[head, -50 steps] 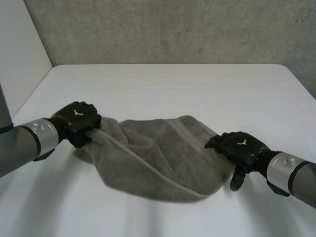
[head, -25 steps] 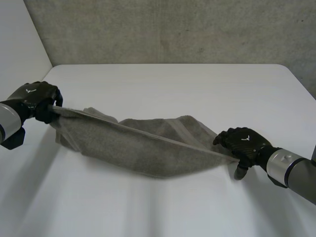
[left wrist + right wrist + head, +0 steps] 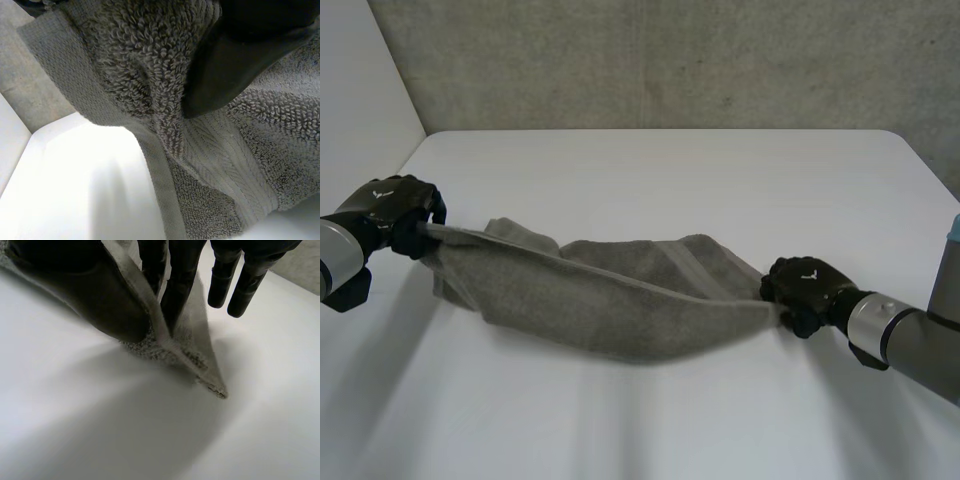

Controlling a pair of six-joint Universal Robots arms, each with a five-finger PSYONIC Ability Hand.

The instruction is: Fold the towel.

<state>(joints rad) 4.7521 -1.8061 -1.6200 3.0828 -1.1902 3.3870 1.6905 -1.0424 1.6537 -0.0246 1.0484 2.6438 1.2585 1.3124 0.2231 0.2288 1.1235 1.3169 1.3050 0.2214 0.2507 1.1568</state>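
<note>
A grey terry towel [image 3: 610, 295] is stretched across the white table [image 3: 660, 170] between both hands, sagging in the middle. My left hand [image 3: 392, 208] is raised at the left end, curled round that corner; the left wrist view has the towel [image 3: 150, 85] bunched under its thumb [image 3: 235, 65]. At the right end my right hand [image 3: 808, 288] sits low by the table, shut on the other corner. In the right wrist view the thumb [image 3: 90, 295] and fingers [image 3: 175, 285] pinch the towel edge [image 3: 200, 365], whose tip pokes out past them.
A concrete wall [image 3: 670, 60] stands behind the table's far edge. A pale wall panel [image 3: 360, 100] runs along the left side. Bare tabletop lies in front of the towel and beyond it.
My left hand swung out to the left and up, pulling the crumpled towel taut. My right hand closed its fingers on the right corner.
</note>
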